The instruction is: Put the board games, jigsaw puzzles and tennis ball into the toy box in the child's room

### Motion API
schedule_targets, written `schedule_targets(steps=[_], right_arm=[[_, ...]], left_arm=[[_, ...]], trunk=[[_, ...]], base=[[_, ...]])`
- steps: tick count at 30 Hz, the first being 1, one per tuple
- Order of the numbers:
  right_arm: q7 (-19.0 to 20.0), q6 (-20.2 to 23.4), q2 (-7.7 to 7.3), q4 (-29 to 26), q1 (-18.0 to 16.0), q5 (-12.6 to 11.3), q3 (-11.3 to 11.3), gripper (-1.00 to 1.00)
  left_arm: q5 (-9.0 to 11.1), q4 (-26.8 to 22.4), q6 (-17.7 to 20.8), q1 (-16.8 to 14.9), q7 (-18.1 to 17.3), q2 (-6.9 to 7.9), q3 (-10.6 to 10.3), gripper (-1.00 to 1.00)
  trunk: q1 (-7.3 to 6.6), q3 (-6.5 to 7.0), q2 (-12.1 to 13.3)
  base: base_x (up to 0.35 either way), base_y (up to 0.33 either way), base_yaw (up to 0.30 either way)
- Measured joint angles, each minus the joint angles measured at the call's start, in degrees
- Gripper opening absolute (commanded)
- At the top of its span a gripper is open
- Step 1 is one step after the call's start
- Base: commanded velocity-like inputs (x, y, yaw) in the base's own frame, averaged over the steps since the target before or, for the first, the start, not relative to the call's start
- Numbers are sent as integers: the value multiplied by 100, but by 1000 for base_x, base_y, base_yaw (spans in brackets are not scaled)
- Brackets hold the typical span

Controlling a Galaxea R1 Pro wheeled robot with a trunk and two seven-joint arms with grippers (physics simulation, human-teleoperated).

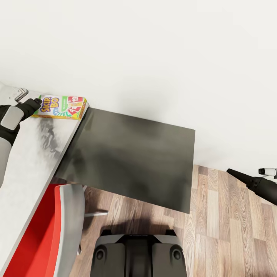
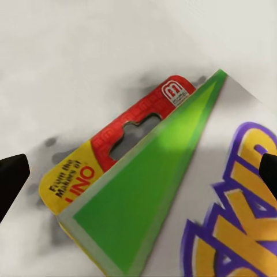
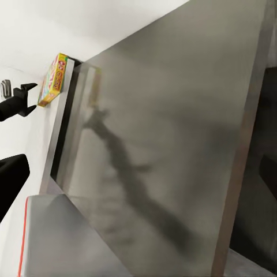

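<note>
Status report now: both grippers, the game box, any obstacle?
Left gripper open, at Skip-Bo box edge on table. Right gripper out over floor, state unclear. Red chair close beside table.

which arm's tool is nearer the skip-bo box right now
Left. The left tool is right at the Skip-Bo box's near end on the table, fingers open either side in the left wrist view. The right tool hangs far off, over the wood floor.
</note>
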Motion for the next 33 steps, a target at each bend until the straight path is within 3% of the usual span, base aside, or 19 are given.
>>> schedule_targets(steps=[33], right_arm=[[-37, 1, 1, 0, -7, 4, 3, 100]], left_arm=[[-40, -284, 0, -14, 4, 19, 11, 100]], trunk=[[-2, -255, -3]], base=[[0, 0, 0]])
